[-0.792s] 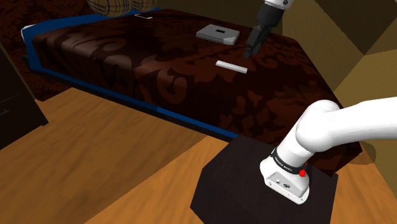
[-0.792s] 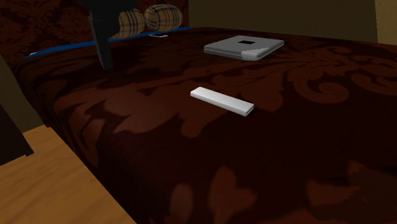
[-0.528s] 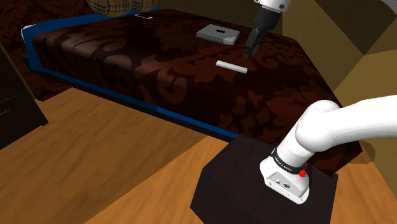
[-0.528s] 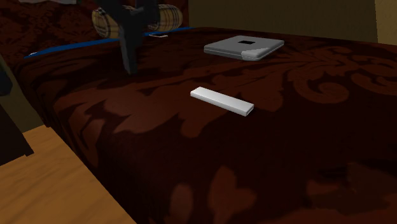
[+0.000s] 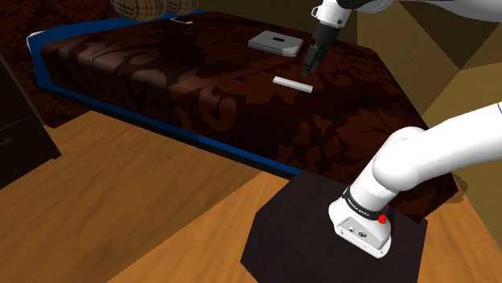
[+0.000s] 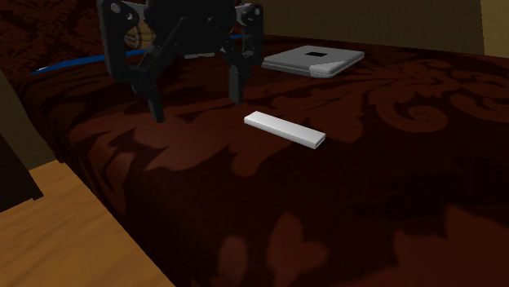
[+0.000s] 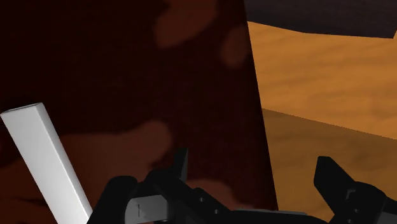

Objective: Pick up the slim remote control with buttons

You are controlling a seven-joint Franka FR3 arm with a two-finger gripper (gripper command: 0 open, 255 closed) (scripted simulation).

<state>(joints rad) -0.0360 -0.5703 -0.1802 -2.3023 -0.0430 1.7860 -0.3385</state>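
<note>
Plainly, the gripper [image 6: 196,102] is held over the dark red patterned bedspread [image 6: 383,196], its jaws spread wide with nothing between them. The slim white remote [image 6: 285,130] is laid flat on the bedspread just beside the gripper, untouched, and a flat grey device [image 6: 314,60] is seen beyond it.

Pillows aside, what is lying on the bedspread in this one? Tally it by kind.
White remote: 1
Grey flat box: 1
Small pale thing, too small to name: 1
Total: 3
</note>
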